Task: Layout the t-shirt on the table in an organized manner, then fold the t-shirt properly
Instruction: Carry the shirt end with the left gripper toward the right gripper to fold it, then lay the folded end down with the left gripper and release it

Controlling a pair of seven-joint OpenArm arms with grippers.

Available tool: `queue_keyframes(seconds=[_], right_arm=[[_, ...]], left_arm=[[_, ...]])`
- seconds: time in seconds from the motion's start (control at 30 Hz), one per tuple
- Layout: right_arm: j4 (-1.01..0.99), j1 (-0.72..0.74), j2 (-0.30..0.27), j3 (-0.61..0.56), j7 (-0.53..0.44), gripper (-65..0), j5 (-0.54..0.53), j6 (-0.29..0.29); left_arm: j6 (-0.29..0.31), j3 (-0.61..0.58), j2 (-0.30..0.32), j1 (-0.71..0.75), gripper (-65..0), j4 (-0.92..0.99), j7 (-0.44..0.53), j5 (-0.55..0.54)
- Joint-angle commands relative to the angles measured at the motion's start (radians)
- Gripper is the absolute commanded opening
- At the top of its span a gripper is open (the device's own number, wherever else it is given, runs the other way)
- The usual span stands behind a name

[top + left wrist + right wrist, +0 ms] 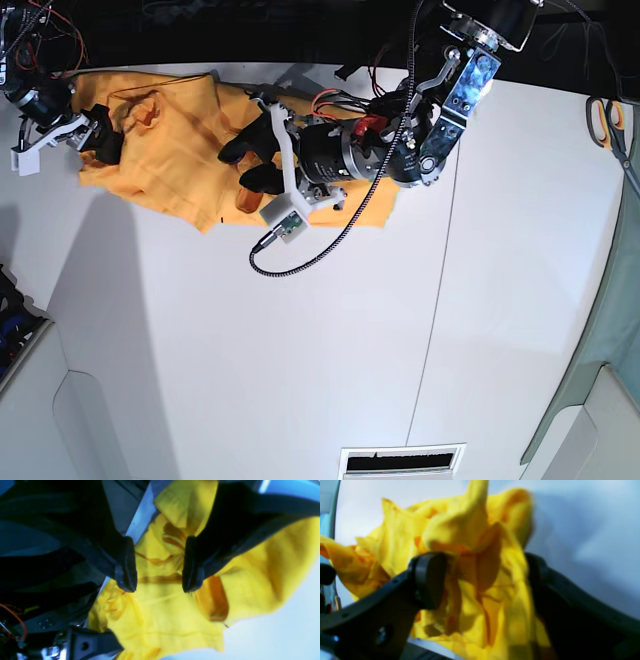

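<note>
- The t-shirt (170, 150) lay crumpled in a heap at the far edge of the tabletop (330, 340), toward the left of the base view; it was neither spread nor folded.
- My left pincer (250, 155) stood released, its jaws parted over the cloth; the left wrist view showed wrinkled fabric (160, 597) in the gap between the two pads (126, 565), with nothing pinched.
- My right pincer (100, 135) was also released, jaws spread wide; in the right wrist view a bunched ridge of the shirt (475, 580) rose between the jaws, and I could not tell whether either jaw touched it.
- Key relation: the heap's long axis ran across the base view, from my right pincer at its one end to my left pincer toward its other end, with a strip of cloth (370, 205) reaching on under the left arm.
- Judged from this, my right pincer was nearer the shirt than my left, one on each side of the heap; the coming move would likely turn on each closing on its own side and drawing apart along that axis.
- A pair of scissors (612, 125) lay well apart, at the tabletop's other side.
</note>
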State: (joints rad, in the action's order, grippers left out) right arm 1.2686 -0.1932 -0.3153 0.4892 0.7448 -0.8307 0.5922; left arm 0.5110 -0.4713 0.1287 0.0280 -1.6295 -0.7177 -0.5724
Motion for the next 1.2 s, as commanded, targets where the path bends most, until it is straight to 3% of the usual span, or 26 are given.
queue_keyframes(seconds=[0.0, 0.1, 0.33, 0.37, 0.5, 0.53, 0.63, 0.73, 0.93, 1.0, 1.17], right_arm=[[0.006, 0.001, -0.011, -0.001, 0.019, -20.5, 0.012, -0.002], [0.006, 0.001, -0.012, 0.000, 0.019, -20.5, 0.012, -0.002], [0.006, 0.001, -0.012, -0.001, 0.019, -22.7, 0.012, -0.002], [0.006, 0.001, -0.012, -0.001, 0.019, -28.2, 0.013, -0.002], [0.006, 0.001, -0.011, -0.001, 0.019, -62.1, 0.038, -0.002], [0.006, 0.001, -0.011, -0.001, 0.019, -65.0, 0.039, -0.002], [0.006, 0.002, -0.011, -0.001, 0.016, -65.0, 0.037, -0.002], [0.006, 0.002, -0.012, -0.001, 0.015, -65.0, 0.038, -0.002], [0.006, 0.001, -0.011, -0.001, 0.016, -65.0, 0.038, -0.002], [0.006, 0.001, -0.011, -0.001, 0.022, -65.0, 0.038, -0.002], [0.006, -0.002, -0.011, -0.001, 0.042, -65.0, 0.038, -0.002]], left_arm=[[0.030, 0.002, -0.006, -0.014, -32.1, -0.035, 0.018, -0.023], [0.063, 0.020, 0.002, -0.013, -32.1, -0.081, 0.017, -0.023], [0.062, 0.114, 0.026, -0.013, -32.1, -0.145, 0.004, -0.023], [0.061, 0.135, 0.030, -0.009, -32.1, -0.145, 0.003, -0.023], [0.061, 0.214, 0.049, 0.020, -32.1, -0.137, 0.003, -0.023], [0.060, 0.225, 0.052, 0.032, -32.1, -0.132, 0.004, -0.023], [0.058, 0.227, 0.054, 0.071, -32.1, -0.084, 0.039, -0.021], [0.058, 0.223, 0.039, 0.082, -32.9, 0.006, 0.135, -0.010], [0.057, 0.223, -0.054, 0.017, -58.5, 0.126, 0.187, 0.092], [0.052, 0.223, -0.074, -0.012, -61.4, 0.159, 0.192, 0.103], [0.031, 0.223, -0.113, -0.060, -61.8, 0.282, 0.205, 0.140]])
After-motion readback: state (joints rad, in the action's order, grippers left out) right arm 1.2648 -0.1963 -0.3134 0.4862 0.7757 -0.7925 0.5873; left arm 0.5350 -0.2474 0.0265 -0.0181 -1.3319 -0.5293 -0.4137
